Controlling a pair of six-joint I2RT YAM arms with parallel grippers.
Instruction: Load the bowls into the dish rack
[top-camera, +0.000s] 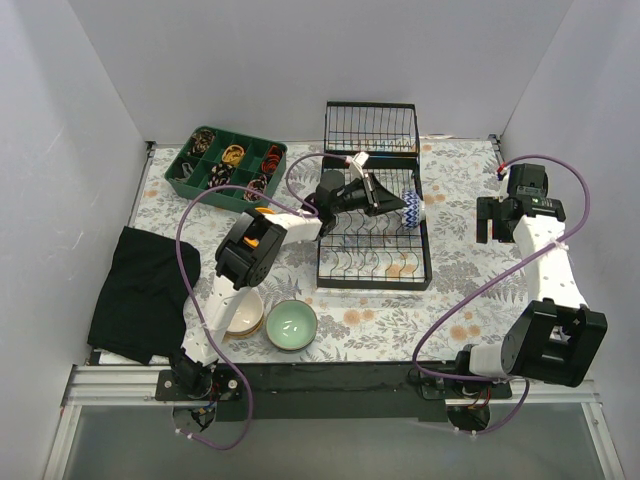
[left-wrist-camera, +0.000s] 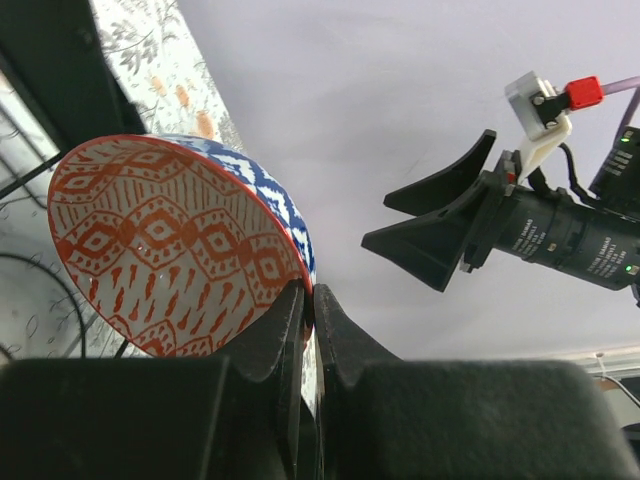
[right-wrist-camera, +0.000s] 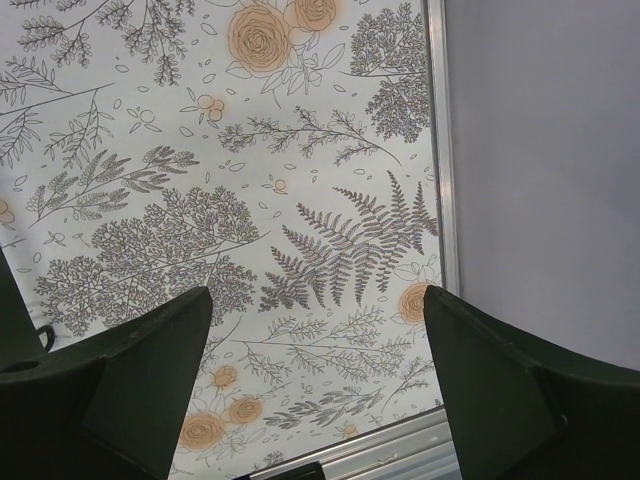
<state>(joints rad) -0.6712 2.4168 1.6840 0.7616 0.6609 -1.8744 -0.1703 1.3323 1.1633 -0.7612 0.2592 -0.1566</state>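
Top external: left gripper (top-camera: 397, 205) holds patterned bowl (top-camera: 411, 209) on edge over right side of dish rack (top-camera: 340, 262); mint bowl (top-camera: 291, 325), beige bowl (top-camera: 243, 317) near left base. Left wrist: fingers (left-wrist-camera: 280, 330) clamped on bowl rim. Right wrist: right gripper (right-wrist-camera: 318, 300) spread wide above floral cloth (right-wrist-camera: 300, 150)

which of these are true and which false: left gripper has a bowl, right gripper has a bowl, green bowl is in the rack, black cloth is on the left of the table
1. The left gripper is shut on the rim of the patterned bowl. True.
2. The right gripper holds a bowl. False: it is open and empty above the table.
3. The mint green bowl stands in the dish rack. False: it sits on the table near the left arm's base, apart from the rack.
4. The black cloth lies at the table's left side. True.
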